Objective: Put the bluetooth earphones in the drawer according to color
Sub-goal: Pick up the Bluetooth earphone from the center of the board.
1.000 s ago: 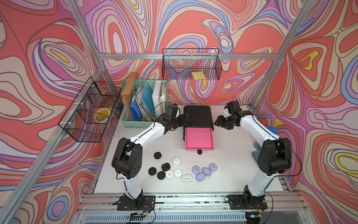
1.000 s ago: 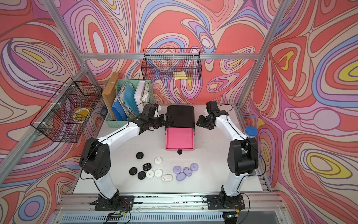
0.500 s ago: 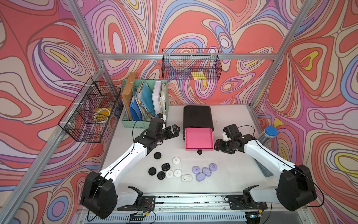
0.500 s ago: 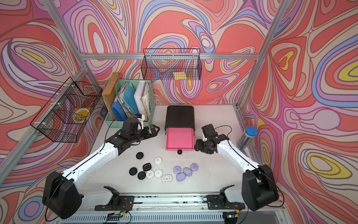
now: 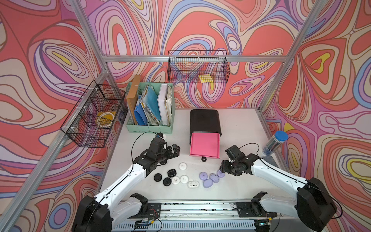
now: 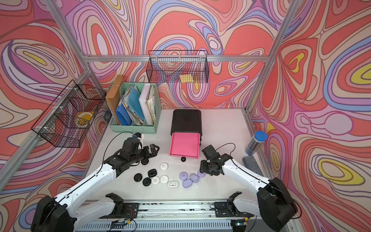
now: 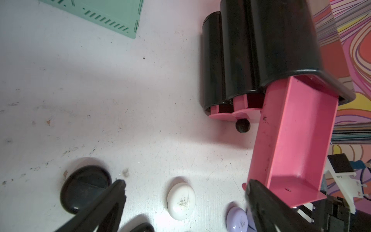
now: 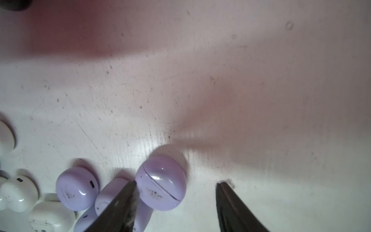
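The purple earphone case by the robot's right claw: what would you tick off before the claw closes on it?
1. Right gripper jaws open: ok.
2. Purple case between the jaws: ok, though it sits nearer one finger.
3. Neighbouring purple case clear of that finger: cannot tell; they look very close.
4. Top drawer pulled out, nothing visible inside: ok.
5. Left gripper open, empty, off to the drawer's side: ok.

white table (image 5: 241, 130) carries earphone cases (image 5: 183, 166), drawer (image 5: 204, 120), organizer (image 5: 149, 129).
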Controlling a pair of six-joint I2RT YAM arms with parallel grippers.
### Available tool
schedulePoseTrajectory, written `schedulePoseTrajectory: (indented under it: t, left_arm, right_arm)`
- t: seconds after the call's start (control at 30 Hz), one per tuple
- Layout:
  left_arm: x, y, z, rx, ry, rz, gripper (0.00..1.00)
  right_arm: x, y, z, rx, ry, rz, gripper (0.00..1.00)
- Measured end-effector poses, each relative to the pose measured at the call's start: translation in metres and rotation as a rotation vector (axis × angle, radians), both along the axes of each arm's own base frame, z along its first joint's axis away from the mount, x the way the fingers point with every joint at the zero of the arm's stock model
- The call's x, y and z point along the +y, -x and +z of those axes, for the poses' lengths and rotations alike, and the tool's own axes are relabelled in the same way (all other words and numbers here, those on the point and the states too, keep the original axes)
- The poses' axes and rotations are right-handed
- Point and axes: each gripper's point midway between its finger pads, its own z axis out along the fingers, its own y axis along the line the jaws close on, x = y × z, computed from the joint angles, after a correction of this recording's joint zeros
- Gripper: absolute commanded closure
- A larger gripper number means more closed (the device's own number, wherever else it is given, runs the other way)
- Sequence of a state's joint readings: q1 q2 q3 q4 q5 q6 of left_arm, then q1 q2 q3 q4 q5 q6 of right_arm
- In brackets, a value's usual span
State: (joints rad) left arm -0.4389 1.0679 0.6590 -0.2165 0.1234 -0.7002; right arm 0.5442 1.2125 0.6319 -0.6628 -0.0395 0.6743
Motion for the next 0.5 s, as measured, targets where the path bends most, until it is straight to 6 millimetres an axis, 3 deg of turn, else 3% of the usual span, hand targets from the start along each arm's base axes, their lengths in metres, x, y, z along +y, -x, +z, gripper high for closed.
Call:
schedulePoseTrajectory:
  t: [0.5]
  left_arm:
    - [0.002,0.003,-0.01,0.012,-0.008,0.002,0.01]
  right_arm:
    - [0.016,0.012,-0.016,0.014,0.082,0.036,0.39]
